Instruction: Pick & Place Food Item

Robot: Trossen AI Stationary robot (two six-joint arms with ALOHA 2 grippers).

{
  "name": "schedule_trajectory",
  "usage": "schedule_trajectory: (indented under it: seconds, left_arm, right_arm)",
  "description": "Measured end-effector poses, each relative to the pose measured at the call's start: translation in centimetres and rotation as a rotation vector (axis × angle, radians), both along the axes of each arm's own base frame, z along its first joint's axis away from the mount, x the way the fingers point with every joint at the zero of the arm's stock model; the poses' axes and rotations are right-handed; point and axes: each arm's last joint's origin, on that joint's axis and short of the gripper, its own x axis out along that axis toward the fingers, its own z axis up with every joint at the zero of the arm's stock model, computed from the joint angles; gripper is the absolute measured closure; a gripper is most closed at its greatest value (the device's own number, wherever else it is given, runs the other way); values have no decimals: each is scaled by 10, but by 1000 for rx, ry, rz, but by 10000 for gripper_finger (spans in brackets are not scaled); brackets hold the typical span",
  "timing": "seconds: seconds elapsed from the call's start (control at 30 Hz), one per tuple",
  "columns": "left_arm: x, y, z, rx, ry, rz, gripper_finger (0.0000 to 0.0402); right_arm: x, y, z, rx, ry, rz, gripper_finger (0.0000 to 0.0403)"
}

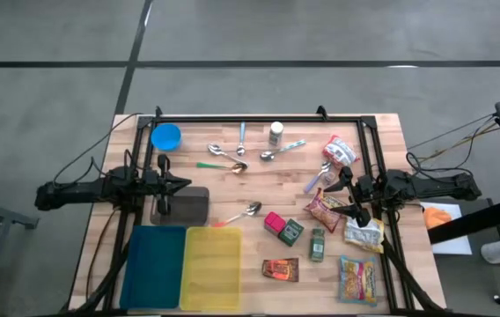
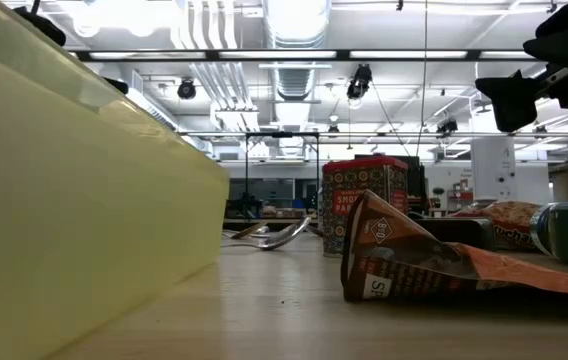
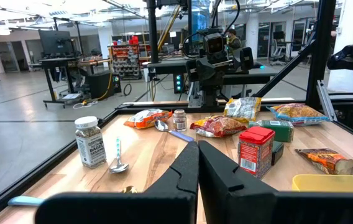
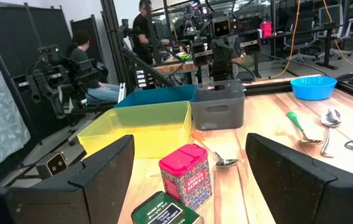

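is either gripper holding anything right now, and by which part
Nothing is held. The left gripper is shut on nothing above the table; the right gripper is open above the food items.

The left arm reaches in level from the left edge of the tabletop, its left claw (image 1: 182,184) pinched shut on nothing, while the right arm reaches in from the right edge with its right claw (image 1: 345,197) spread wide and empty.
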Motion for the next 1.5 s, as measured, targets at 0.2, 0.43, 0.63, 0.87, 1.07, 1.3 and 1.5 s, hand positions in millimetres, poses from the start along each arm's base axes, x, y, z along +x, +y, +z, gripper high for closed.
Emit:
schedule_trajectory:
  seconds: [0.2,0.43,0.63,0.87,1.07,1.3,1.5]
  left_arm:
    - [0,0,0,0,0,0,391]
    - [0,0,0,0,0,0,391]
    - [0,0,0,0,0,0,391]
    - [0,0,0,0,0,0,391]
    - [0,0,0,0,0,0,391]
    - [0,0,0,0,0,0,391]
    - [0,0,0,0,0,0,391]
  right_arm:
    - [0,0,0,0,-1,0,100]
    - [0,0,0,0,-1,1,100]
    - [0,0,0,0,-3,1,100]
    - [0,0,1,1,-14,1,100]
    - [0,0,1,5,-14,4,100]
    - [0,-2,1,-17,-11,-61,100]
    - [0,-3,16,-22,-21,-93,100]
